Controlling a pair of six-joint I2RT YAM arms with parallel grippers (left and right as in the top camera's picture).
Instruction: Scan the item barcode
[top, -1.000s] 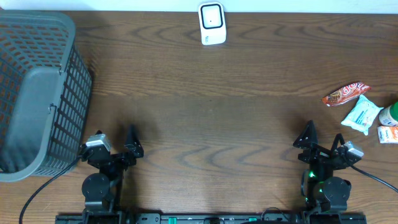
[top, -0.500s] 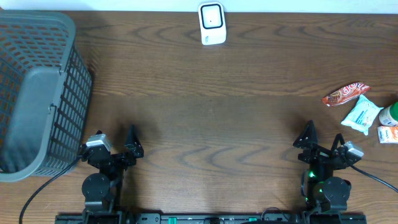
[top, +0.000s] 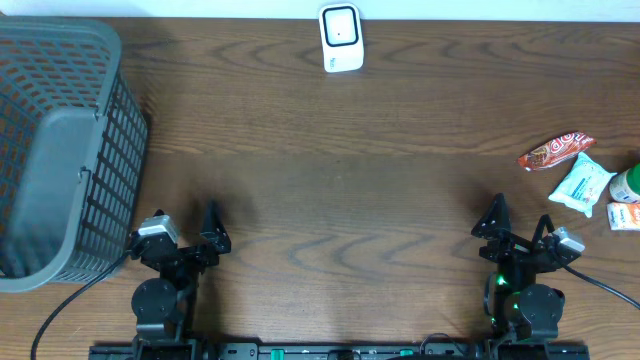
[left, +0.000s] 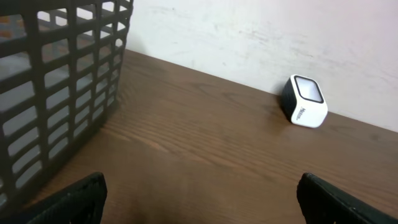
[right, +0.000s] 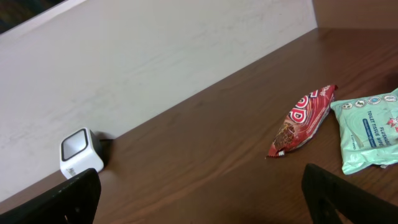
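Currently, the items are lying on the far right side of the wooden table (top: 340, 170), well apart from both arms. The red snack packet (top: 556, 151) is a crinkled, glossy, elongated wrapper. Just beside it, a flat, soft teal-and-white tissue pack (top: 581, 185) is lying, with a white-and-green container (top: 628, 184) and a small box (top: 624, 216) at the frame edge. The scanner (top: 341, 38), a white rounded block with a dark window, is standing at the far centre edge. A grey plastic lattice basket (top: 110, 170) is occupying the left side. The left gripper (left: 202, 199) and right gripper (right: 205, 196) are holding their jaws wide apart, gripping and touching nothing.
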